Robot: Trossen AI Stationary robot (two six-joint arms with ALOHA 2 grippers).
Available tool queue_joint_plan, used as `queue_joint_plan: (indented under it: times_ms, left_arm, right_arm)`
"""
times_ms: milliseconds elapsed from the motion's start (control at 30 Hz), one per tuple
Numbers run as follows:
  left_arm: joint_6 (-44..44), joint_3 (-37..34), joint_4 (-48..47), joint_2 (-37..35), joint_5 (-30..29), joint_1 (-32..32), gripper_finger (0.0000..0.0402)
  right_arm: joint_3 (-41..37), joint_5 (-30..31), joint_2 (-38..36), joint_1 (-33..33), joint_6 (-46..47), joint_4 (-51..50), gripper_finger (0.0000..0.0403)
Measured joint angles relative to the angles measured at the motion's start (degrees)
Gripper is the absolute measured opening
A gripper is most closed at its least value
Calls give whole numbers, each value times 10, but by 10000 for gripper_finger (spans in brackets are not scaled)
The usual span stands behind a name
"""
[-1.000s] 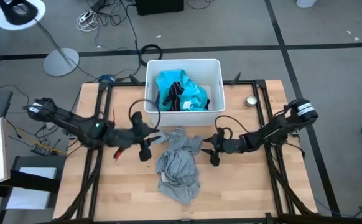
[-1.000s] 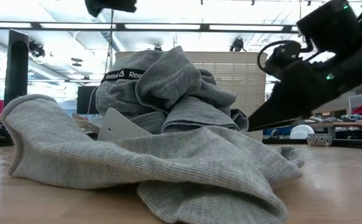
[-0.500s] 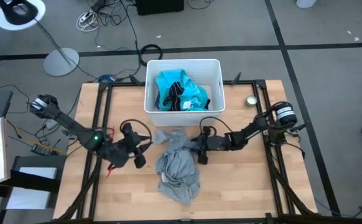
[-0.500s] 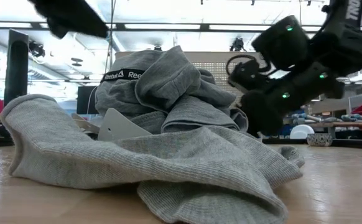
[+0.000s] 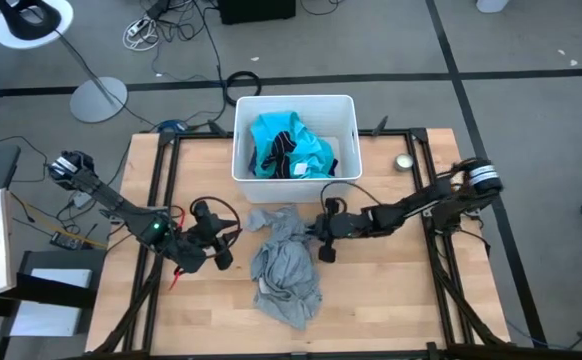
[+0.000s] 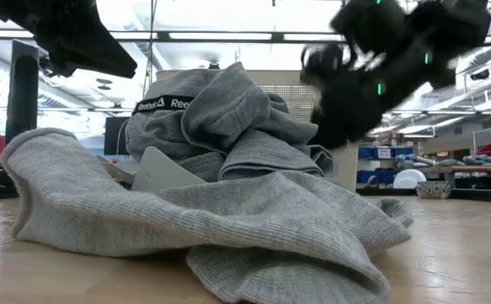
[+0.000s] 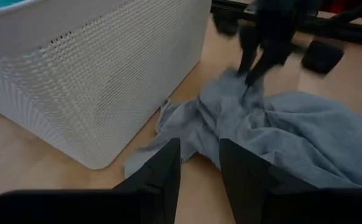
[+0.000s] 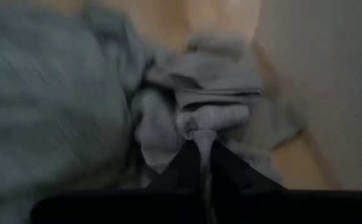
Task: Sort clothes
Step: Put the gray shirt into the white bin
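A crumpled grey shirt [image 5: 287,262] lies in a heap on the wooden table, just in front of the white bin [image 5: 346,112]. The bin holds a turquoise garment [image 5: 301,140] with dark pieces [image 5: 279,158] on it. My right gripper [image 5: 324,238] is at the shirt's far right edge and shut on it. My left gripper [image 5: 218,243] stands open to the left of the shirt, pointing at it, with nothing between its fingers [image 7: 163,171]. In the low view the shirt [image 6: 229,211] fills the foreground. My right gripper pinches a small bunched fold [image 8: 201,132] at the shirt's far right edge between its two fingers. It comes from the table's right, slanting down. The rest of the shirt lies slack on the table.
The bin's wall [image 7: 94,81] stands close to the shirt's far edge. A small round tin [image 5: 404,162] sits at the far right. Black frame rails [image 5: 161,200] run along the table's left and right sides. Bare wood [image 5: 391,290] lies near and right of the shirt.
My right gripper has gone toward the table's left, from beside the shirt onto its far right edge. My left gripper has drawn back from the shirt toward the table's left edge and a little toward the near edge. The shirt has kept its place.
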Motion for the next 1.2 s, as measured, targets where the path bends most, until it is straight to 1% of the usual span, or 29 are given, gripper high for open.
queue_joint_plan:
  times_ms: [100, 233, 333, 400, 500, 600, 800, 933, 1033, 1200]
  left_arm:
    - [1, 0, -17, 0, -14, 0, 117]
    - [-3, 0, -46, 0, -25, 6, 117]
    - [-14, 0, -52, 0, -27, 9, 117]
    - [-14, 0, -50, 0, -27, 9, 117]
    - [-17, 0, -49, 0, -27, 9, 112]
    - [-19, 0, -49, 0, -27, 9, 100]
    - [-28, 0, -49, 0, -27, 9, 80]
    - [-30, 0, -49, 1, -28, 9, 74]
    - [-32, -26, -6, 2, -40, 8, 74]
    - [-26, -118, 160, 2, -32, 8, 73]
  right_arm:
    - [22, 18, -75, 2, -10, -70, 12]
    - [81, 69, -162, 11, -46, -182, 12]
    - [143, 90, -201, 23, -90, -239, 12]
    - [187, 94, -216, 28, -123, -264, 12]
    - [256, 97, -218, 34, -170, -288, 12]
    - [330, 98, -202, 37, -225, -316, 12]
    - [475, 98, -152, 36, -321, -373, 12]
    - [566, 106, -118, 32, -376, -380, 12]
    - [627, 108, -95, 23, -406, -381, 12]
    - [713, 108, -61, 4, -449, -381, 12]
